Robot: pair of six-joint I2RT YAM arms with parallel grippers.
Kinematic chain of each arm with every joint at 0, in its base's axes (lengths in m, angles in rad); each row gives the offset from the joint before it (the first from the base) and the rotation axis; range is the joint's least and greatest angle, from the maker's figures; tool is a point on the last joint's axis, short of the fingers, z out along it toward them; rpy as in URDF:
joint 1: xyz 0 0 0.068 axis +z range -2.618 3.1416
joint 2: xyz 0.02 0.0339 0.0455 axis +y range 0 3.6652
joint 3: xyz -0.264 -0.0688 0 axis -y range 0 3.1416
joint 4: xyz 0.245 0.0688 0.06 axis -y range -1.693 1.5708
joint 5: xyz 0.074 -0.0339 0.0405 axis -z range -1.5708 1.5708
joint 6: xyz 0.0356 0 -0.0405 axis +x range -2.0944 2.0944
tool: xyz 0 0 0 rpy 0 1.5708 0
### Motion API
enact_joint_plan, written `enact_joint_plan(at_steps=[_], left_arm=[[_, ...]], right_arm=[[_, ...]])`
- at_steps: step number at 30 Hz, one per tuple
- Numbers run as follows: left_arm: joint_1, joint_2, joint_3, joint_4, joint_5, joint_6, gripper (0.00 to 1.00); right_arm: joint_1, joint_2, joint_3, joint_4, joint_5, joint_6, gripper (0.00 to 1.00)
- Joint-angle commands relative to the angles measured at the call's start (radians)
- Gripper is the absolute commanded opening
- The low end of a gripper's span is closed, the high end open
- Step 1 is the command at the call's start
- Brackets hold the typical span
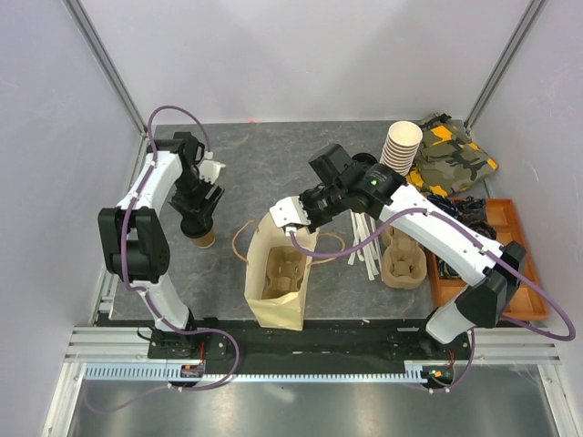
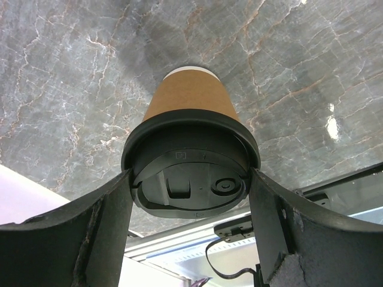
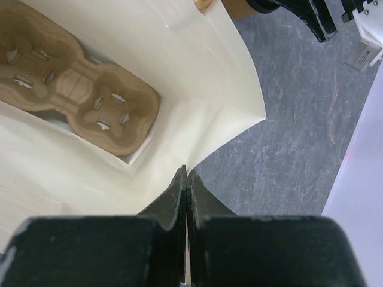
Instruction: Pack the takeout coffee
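Observation:
The takeout coffee (image 1: 205, 238), a brown paper cup with a black lid (image 2: 190, 173), sits between my left gripper's (image 1: 200, 218) fingers, left of the bag. In the left wrist view both fingers (image 2: 114, 203) press the lid's sides, so my left gripper (image 2: 191, 179) is shut on it. I cannot tell if the cup rests on the table. My right gripper (image 1: 296, 218) is shut on the top rim of an open cream paper bag (image 1: 278, 291). In the right wrist view the jaws (image 3: 185, 173) pinch the bag's wall (image 3: 197, 78). A pulp cup carrier (image 3: 78, 89) lies inside the bag.
A tall stack of lidless cups (image 1: 401, 146) and a camouflage cloth (image 1: 451, 150) stand at the back right. A second pulp carrier (image 1: 404, 259), white sticks (image 1: 364, 241) and an orange tray (image 1: 510, 264) are on the right. Walls enclose the table.

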Motion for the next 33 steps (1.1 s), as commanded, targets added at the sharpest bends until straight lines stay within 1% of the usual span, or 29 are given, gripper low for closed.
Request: enact_joint_plan(at_steps=[1, 3, 7, 11, 12, 15, 21, 27, 33], left_arm=[[0.002, -0.049, -0.002, 0.026, -0.017, 0.018, 0.64], [0.002, -0.056, -0.007, 0.024, -0.021, 0.020, 0.70], [0.002, -0.067, -0.014, 0.026, -0.004, 0.013, 0.78], [0.002, -0.101, -0.053, 0.047, 0.005, 0.004, 0.87], [0.003, -0.110, -0.062, 0.055, 0.009, 0.003, 0.92], [0.002, -0.144, -0.100, 0.083, 0.014, -0.007, 1.00], [0.002, -0.214, -0.160, 0.145, 0.028, -0.046, 1.00], [0.005, -0.317, -0.235, 0.240, 0.048, -0.117, 0.94], [0.021, -0.368, -0.301, 0.311, 0.048, -0.151, 0.93]], right_arm=[[0.003, 0.010, 0.036, -0.025, -0.018, 0.013, 0.00], [0.003, 0.010, 0.037, -0.023, -0.015, 0.019, 0.00], [0.003, 0.010, 0.037, -0.015, -0.014, 0.032, 0.00], [0.003, 0.001, 0.028, -0.006, -0.017, 0.062, 0.00], [0.001, -0.005, 0.024, -0.003, -0.017, 0.074, 0.00], [0.003, -0.019, 0.010, 0.011, -0.012, 0.090, 0.00], [0.003, -0.031, 0.004, 0.011, -0.001, 0.122, 0.00], [0.001, -0.056, -0.021, 0.032, 0.019, 0.179, 0.00], [0.001, -0.079, -0.058, 0.078, 0.025, 0.232, 0.00]])
